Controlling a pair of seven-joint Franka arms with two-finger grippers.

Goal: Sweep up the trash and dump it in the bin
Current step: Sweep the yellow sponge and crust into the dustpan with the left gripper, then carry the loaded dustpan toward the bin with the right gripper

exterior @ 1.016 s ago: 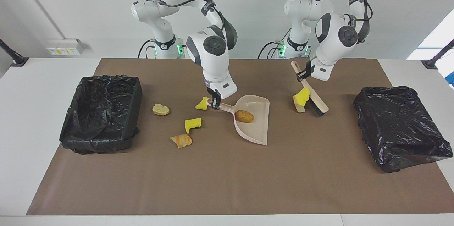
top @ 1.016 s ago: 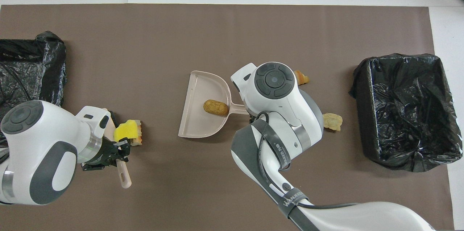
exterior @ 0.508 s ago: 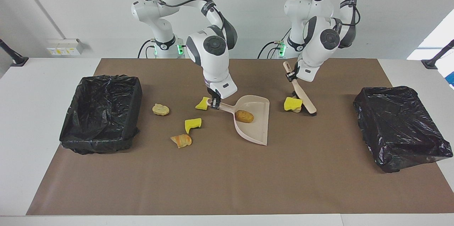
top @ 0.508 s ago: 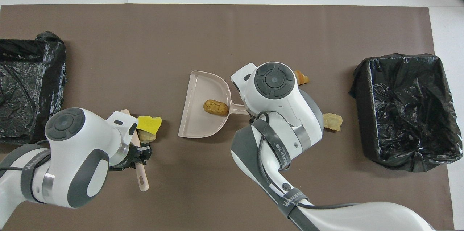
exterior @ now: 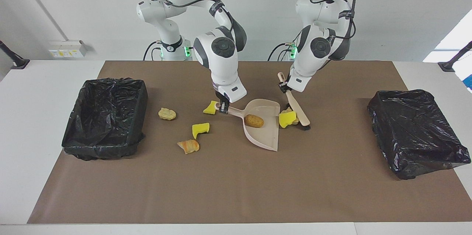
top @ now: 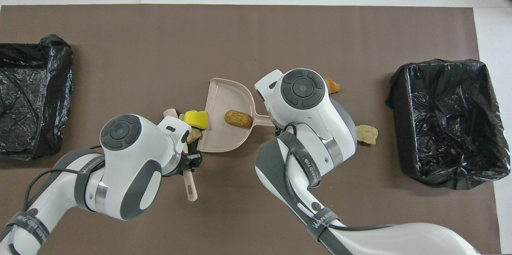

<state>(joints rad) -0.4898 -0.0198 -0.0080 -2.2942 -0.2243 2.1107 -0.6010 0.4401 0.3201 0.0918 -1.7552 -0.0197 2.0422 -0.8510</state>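
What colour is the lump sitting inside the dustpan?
The bread-like lump in the beige plastic dustpan is golden brown; the overhead view shows it best.

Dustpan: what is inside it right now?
The dustpan holds one brown bread-like lump. A yellow sponge piece sits at its open edge, not yet inside. A tan scrap beside the sponge is partly covered by it.
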